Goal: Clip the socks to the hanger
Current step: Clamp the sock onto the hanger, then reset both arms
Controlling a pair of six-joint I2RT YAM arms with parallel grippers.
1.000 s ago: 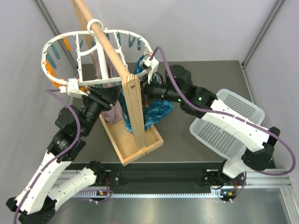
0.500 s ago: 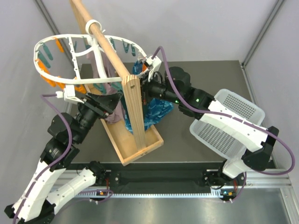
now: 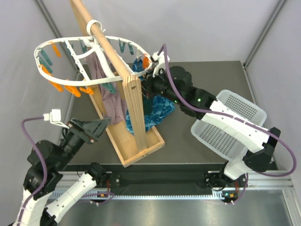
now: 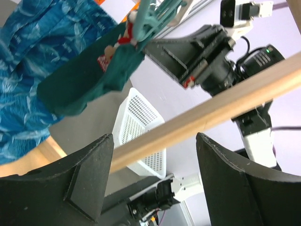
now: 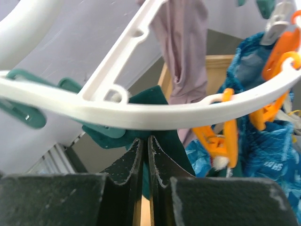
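**Holding the sock up at its peg**

The small dark teal-green fabric sock (image 4: 89, 77) hangs straight down from a teal plastic peg (image 4: 143, 23) at the right end of the big white plastic ring hanger (image 5: 164, 115). The right gripper (image 5: 146, 141) sits just under that rim. Its jaws are almost closed and seem to pinch the sock's top edge.

The left gripper (image 4: 154, 137) is wide open and holds nothing. It is well apart on the near left, with the long wooden pole (image 4: 225, 101) between it and the sock.

The sock is soft and floppy. Room is tight, because orange plastic pegs (image 5: 221, 141) and the bright blue mottled cloth (image 4: 28, 47) crowd close.
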